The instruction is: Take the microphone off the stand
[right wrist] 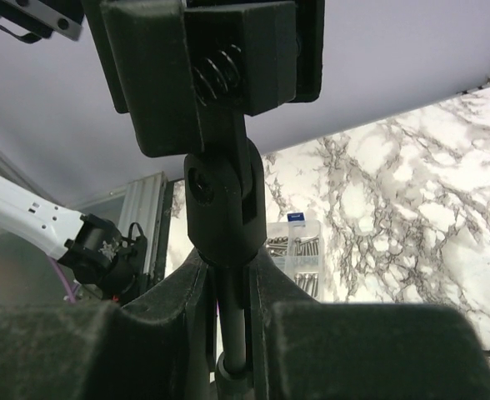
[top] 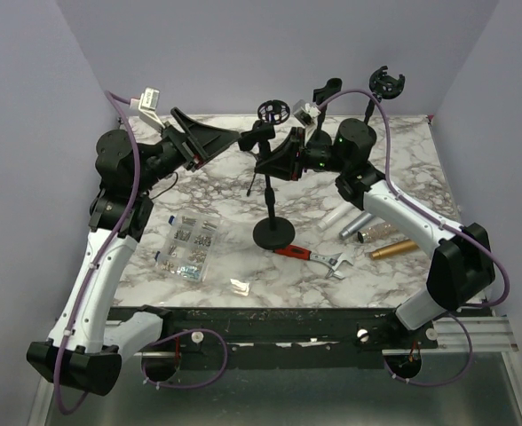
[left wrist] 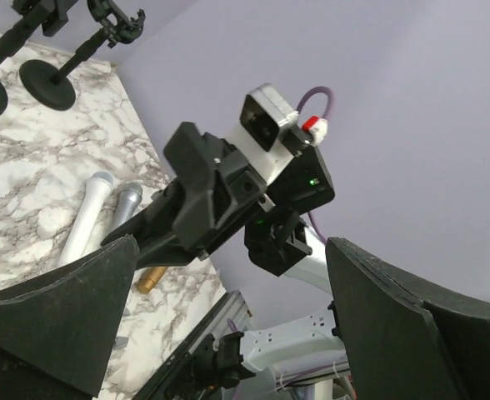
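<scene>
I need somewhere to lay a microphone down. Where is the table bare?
Bare: the back right corner of the table, behind the lying microphones, and the strip between the screw box and the stand base. Crowded: right of the base, where wrench and microphones lie close together.

A clear box of screws (top: 188, 244) lies on the marble table (top: 403, 169), nearer the front edge than the left claw (top: 233, 140) and to its left. A red-handled wrench (top: 314, 257) rests nearer the front than the right claw (top: 270, 162), slightly to its right. A small metal piece (top: 241, 286) sits well in front of both claws. A gold cylinder (top: 394, 249) lies well to the right claw's right. 2 spare stands (top: 328, 89) (top: 386, 84) rise behind it, by the purple back wall (top: 243, 53).
</scene>
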### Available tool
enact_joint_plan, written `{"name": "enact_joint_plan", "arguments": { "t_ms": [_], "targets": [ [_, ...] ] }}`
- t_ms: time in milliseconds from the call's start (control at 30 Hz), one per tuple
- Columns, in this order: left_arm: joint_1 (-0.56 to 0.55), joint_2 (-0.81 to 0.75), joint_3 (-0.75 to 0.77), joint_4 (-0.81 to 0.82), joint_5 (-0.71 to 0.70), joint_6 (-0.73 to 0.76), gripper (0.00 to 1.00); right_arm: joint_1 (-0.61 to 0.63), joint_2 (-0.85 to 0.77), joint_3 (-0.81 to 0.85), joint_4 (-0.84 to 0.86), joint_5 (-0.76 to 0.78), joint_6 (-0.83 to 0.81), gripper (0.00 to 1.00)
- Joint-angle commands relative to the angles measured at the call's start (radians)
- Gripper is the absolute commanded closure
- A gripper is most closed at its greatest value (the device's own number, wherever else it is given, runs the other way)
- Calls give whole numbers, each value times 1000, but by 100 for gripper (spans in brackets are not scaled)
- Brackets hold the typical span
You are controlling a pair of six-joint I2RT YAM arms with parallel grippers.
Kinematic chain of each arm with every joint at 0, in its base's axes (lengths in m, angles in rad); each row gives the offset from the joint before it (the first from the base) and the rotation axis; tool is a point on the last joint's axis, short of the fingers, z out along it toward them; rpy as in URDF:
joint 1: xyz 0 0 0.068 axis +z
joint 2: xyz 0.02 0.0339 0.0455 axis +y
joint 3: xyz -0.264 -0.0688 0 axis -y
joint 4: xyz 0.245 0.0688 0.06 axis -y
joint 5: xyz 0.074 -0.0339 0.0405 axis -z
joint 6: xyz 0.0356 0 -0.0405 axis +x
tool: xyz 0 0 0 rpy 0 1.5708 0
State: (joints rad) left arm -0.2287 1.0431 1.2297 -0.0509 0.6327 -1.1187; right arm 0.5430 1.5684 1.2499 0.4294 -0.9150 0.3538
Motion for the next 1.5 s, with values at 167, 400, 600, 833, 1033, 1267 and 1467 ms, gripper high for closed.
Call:
{"name": "enact_joint_plan", "arguments": {
  "t_ms": [167, 400, 600, 833, 1033, 1267, 1467],
  "targets": [
    [5, 53, -127, 195, 86, -201, 2, 6, -20, 42, 106, -47, 8, 99],
    [-4, 101, -157, 367, 131, -326, 10, 8, -1, 51, 85, -68, -16, 99],
    [-27, 130, -186, 480, 149, -433, 19, 9, 15, 72, 26, -61, -65, 99],
    [-48, 166, -181, 544, 170, -497, 25, 18, 24, 92, -64, -57, -151, 99],
    [-55, 153, -191, 548, 177, -494, 35, 18, 31, 89, -105, -50, -190, 99],
    [-54, 167, -189, 518, 200, -474, 41, 28, 22, 100, -139, -62, -232, 99],
    [-52, 204, -175, 572, 218, -477, 68, 31, 25, 119, -198, -45, -266, 98]
  ]
}}
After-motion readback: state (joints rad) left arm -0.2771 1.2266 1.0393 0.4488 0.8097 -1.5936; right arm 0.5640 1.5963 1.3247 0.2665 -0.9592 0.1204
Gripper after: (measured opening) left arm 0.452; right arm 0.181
